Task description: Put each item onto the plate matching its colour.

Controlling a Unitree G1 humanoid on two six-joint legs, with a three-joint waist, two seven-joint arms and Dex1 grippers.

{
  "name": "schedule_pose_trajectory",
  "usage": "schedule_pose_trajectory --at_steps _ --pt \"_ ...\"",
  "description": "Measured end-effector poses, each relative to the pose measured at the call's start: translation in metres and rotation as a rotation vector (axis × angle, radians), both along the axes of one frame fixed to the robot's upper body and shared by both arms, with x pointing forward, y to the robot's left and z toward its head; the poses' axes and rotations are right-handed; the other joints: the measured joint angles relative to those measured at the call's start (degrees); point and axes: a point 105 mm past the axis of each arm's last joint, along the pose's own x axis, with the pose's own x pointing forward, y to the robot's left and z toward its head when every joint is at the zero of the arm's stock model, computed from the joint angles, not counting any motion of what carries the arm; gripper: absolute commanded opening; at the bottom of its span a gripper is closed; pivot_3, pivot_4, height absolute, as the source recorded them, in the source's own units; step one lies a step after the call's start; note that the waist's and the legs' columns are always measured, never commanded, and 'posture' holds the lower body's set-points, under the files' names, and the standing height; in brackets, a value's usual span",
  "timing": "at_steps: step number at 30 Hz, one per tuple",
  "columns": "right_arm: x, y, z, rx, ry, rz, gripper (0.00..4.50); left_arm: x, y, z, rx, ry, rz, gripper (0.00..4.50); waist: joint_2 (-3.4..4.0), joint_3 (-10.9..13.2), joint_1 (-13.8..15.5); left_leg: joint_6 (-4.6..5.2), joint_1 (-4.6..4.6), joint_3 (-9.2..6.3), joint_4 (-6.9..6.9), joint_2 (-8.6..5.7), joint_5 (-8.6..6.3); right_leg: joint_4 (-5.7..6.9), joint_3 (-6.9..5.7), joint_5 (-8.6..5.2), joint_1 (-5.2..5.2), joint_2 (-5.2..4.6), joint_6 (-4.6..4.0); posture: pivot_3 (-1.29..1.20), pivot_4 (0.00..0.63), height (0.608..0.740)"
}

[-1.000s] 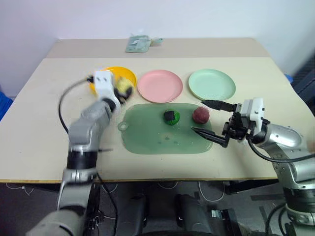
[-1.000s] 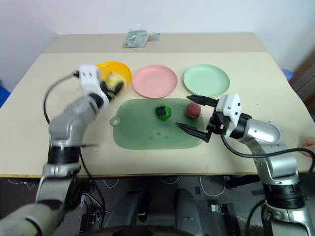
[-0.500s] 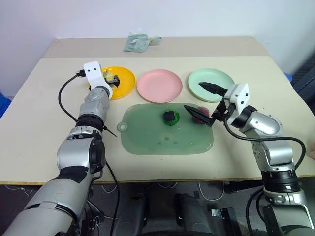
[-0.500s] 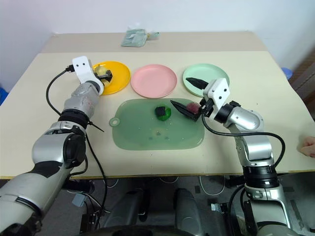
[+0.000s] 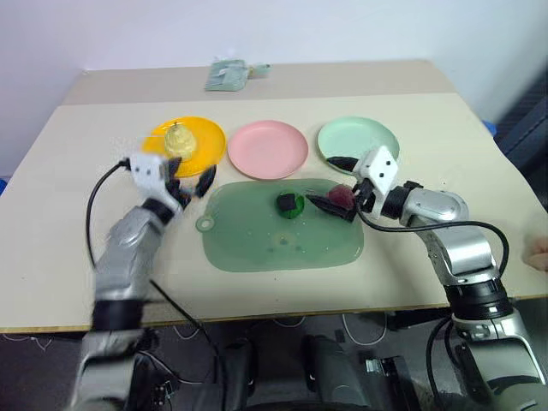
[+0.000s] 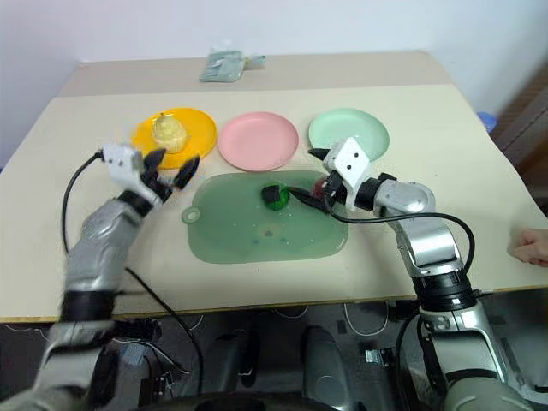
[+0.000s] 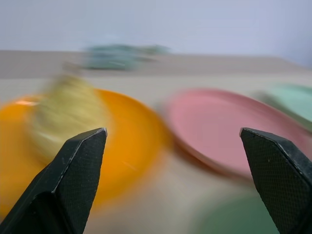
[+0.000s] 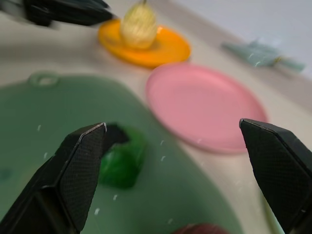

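The right gripper point(image 5: 336, 187) has its fingers spread wide with nothing between them, one tip over the rim of the mint green plate point(image 5: 358, 137), the other low over the green mat point(image 5: 282, 225), reaching toward the dark green chunk. So the step in hand looks like the chunk's pickup: the fingers need to close on it, lift, and carry it to the mint green plate. The left gripper point(image 5: 189, 184) is also wide open and empty, just beside the yellow plate point(image 5: 205, 147), where the pale pear point(image 5: 178, 139) already sits. The dark green chunk point(image 5: 289, 203) waits on the mat on the counter point(image 5: 77, 188).
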Motion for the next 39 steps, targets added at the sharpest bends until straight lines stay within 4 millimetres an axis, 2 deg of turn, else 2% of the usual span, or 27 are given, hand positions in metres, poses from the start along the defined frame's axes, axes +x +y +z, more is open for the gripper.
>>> schedule_pose_trajectory --at_steps 3,5,10,14,18,22,25,27,34,37,38,39 --pt "0.005 0.006 -0.01 -0.042 0.067 0.007 4.5 -0.043 -0.005 0.001 0.103 0.021 -0.206 4.47 0.05 0.0 0.5 0.0 0.01 -0.01 0.06 0.0 0.0 -0.06 -0.04 -0.08 0.08 -0.03 -0.28 0.0 0.15 0.74" --pt "0.006 0.011 -0.012 -0.047 0.091 0.016 4.5 -0.059 -0.005 0.003 0.135 0.034 -0.28 4.47 0.05 0.0 0.7 0.0 0.01 -0.02 0.06 -0.01 0.0 -0.13 -0.05 -0.09 0.11 -0.06 -0.3 0.0 0.15 0.74" --pt "0.009 0.016 -0.02 -0.059 0.159 0.023 4.5 -0.086 0.0 0.015 0.209 0.04 -0.38 4.47 0.08 0.0 0.3 0.03 0.01 0.01 0.0 0.0 -0.02 -0.14 -0.06 -0.08 0.06 -0.04 -0.29 0.0 0.15 0.74" --pt "0.008 0.017 -0.034 -0.085 0.245 0.031 4.5 -0.102 0.004 0.006 0.248 0.088 -0.404 4.47 0.1 0.0 0.2 0.03 0.01 0.0 -0.05 0.01 -0.01 -0.13 -0.07 -0.09 0.03 -0.03 -0.29 0.0 0.15 0.74" --pt "0.007 0.019 -0.044 -0.097 0.303 0.039 4.5 -0.109 -0.001 0.004 0.256 0.092 -0.414 4.47 0.1 0.0 0.5 0.03 0.01 0.0 0.0 0.01 -0.02 -0.15 -0.07 -0.09 0.08 -0.04 -0.29 0.0 0.15 0.74" --pt "0.011 0.021 -0.046 -0.089 0.322 0.037 4.5 -0.114 -0.008 0.005 0.247 0.077 -0.413 4.47 0.1 0.0 0.3 0.03 0.01 0.0 -0.02 0.02 -0.02 -0.13 -0.07 -0.08 0.04 -0.02 -0.29 0.0 0.15 0.74" --pt "0.013 0.027 -0.045 -0.076 0.324 0.046 3.65 -0.115 -0.008 0.004 0.242 0.079 -0.408 4.5 0.1 0.0 0.3 0.03 0.01 0.0 -0.03 0.02 -0.02 -0.13 -0.07 -0.08 0.04 -0.01 -0.28 0.0 0.15 0.74" --pt "0.014 0.03 -0.043 -0.07 0.321 0.053 2.74 -0.114 -0.008 0.003 0.24 0.076 -0.401 4.5 0.1 0.0 0.3 0.03 0.01 0.01 -0.03 0.02 -0.02 -0.13 -0.07 -0.08 0.04 -0.01 -0.28 0.0 0.15 0.74" --pt "0.015 0.032 -0.037 -0.05 0.326 0.053 2.74 -0.112 -0.008 0.003 0.233 0.069 -0.381 4.5 0.1 0.0 0.3 0.03 0.01 0.0 -0.02 0.01 -0.02 -0.13 -0.09 -0.08 0.05 0.0 -0.28 0.0 0.15 0.74" --pt "0.016 0.028 -0.02 0.016 0.319 0.042 2.74 -0.111 -0.007 0.003 0.227 0.065 -0.363 4.5 0.13 0.0 0.3 0.03 0.01 0.0 -0.02 0.01 -0.02 -0.13 -0.08 -0.08 0.03 -0.01 -0.28 0.0 0.15 0.74" --pt "0.021 0.025 -0.005 0.057 0.296 0.021 2.74 -0.109 -0.008 0.005 0.224 0.062 -0.356 4.5 0.16 0.0 0.3 0.03 0.01 0.0 -0.01 0.01 -0.02 -0.13 -0.08 -0.08 0.03 -0.01 -0.28 0.0 0.15 0.74" --pt "0.03 0.019 0.021 0.112 0.24 -0.008 2.74 -0.108 -0.009 0.006 0.22 0.053 -0.351 4.5 0.18 0.0 0.3 0.02 0.0 0.02 -0.01 0.01 -0.02 -0.13 -0.08 -0.08 0.02 -0.01 -0.28 0.0 0.15 0.74"
